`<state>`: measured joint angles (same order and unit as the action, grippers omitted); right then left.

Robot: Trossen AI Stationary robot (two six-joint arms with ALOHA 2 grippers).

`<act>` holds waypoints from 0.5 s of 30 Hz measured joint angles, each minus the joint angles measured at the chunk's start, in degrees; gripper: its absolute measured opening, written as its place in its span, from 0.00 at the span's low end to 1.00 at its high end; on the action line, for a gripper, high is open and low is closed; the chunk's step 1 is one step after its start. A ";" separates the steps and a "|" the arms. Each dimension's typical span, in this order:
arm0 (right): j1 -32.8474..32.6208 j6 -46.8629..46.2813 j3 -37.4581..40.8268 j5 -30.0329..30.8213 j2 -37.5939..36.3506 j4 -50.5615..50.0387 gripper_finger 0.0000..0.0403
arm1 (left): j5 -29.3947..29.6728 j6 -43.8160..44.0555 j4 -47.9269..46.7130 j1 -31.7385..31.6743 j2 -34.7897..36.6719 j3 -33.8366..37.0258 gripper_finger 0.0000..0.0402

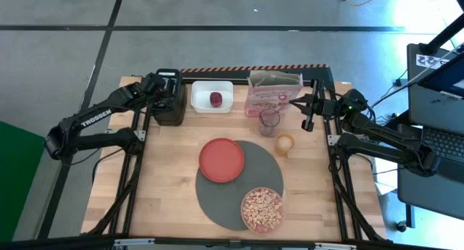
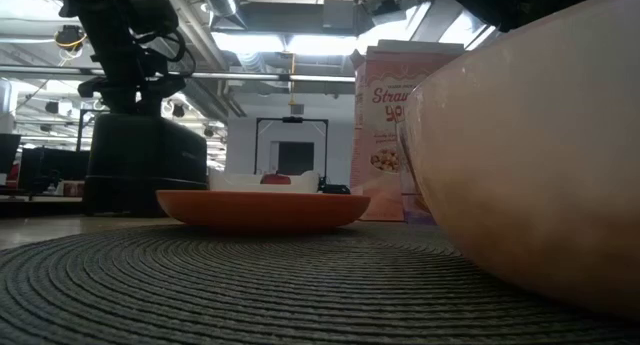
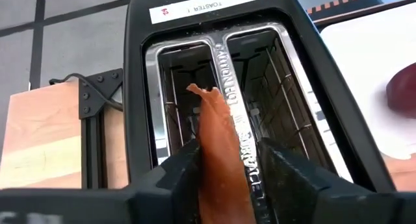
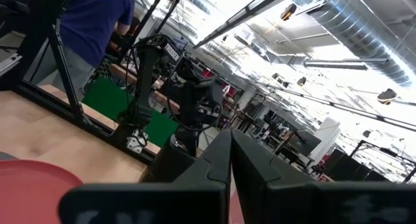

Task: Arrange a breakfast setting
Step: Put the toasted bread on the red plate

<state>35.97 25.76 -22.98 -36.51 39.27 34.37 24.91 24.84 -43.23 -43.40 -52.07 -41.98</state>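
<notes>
My left gripper (image 3: 227, 175) hangs over the black toaster (image 1: 168, 99) at the table's far left, shut on a thin brown toast slice (image 3: 218, 146). On the round dark-grey mat (image 1: 226, 199) rest a red plate (image 1: 222, 160) and a pink bowl (image 1: 262, 209) filled with cereal. The pink cereal box (image 1: 274, 92) stands at the far edge. In front of it stand a clear cup (image 1: 270, 119) and a round toast (image 1: 285, 143). A dark-red fruit piece (image 1: 216, 98) lies in the white tub (image 1: 210, 96). My right gripper (image 1: 299, 103) waits shut, right of the box. My left gripper pinches the toast slice by its two flat faces (image 3: 224, 178) between its two fingers, which slant down from above. The slice is seen edge-on and reaches forward along the fingers. Its free end (image 3: 198, 91) hangs over the toaster's left slot (image 3: 182, 100).
The toaster's second slot (image 3: 273, 87) has nothing in it. The tub stands right beside the toaster. Black frame rails (image 1: 142, 145) run along both sides of the table. In the right wrist view a person in blue (image 4: 97, 23) stands beyond the table.
</notes>
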 joint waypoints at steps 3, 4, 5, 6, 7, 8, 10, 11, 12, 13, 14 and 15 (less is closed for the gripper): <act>0.00 0.01 0.00 0.02 0.00 -0.24 0.04 | -0.01 0.03 0.58 0.02 0.07 0.00 0.27; 0.00 0.00 0.00 0.01 0.00 -0.46 0.04 | 0.01 0.04 0.75 0.02 0.18 -0.04 0.23; 0.00 0.01 0.00 0.04 0.00 -0.78 0.04 | 0.07 0.04 0.75 0.00 0.22 -0.07 0.19; 0.00 0.02 0.00 0.02 0.00 -1.13 0.04 | 0.44 0.02 0.80 0.00 0.21 -0.07 0.16; 0.00 0.02 0.00 0.03 0.00 -1.34 0.04 | 0.60 -0.02 0.87 -0.02 0.17 -0.07 0.13; 0.00 0.02 0.00 0.04 0.00 -1.47 0.04 | 0.70 -0.09 0.88 -0.02 0.17 -0.07 0.10; 0.04 0.02 0.00 0.03 0.00 -1.49 0.04 | 0.89 -0.48 0.86 0.00 0.13 -0.07 0.07; 0.04 0.04 0.00 0.04 0.00 -1.49 0.04 | 0.90 -1.02 0.88 0.00 0.13 -0.07 0.06; 0.04 0.02 0.00 0.04 0.00 -1.49 0.04 | 0.90 -1.31 0.91 0.00 0.11 -0.08 0.05; 0.04 0.03 0.00 0.04 0.00 -1.50 0.04 | 0.90 -1.46 0.84 0.00 0.11 -0.24 0.05; 0.04 0.04 0.00 0.04 0.00 -1.49 0.04 | 0.88 -1.46 0.70 0.00 0.07 -0.60 0.05; 0.04 0.08 0.00 0.05 0.00 -1.49 0.04 | 0.93 -1.54 0.61 0.00 0.07 -1.08 0.05</act>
<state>36.01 25.84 -22.98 -36.47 39.27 32.88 25.84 23.30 -42.62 -43.40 -52.01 -43.05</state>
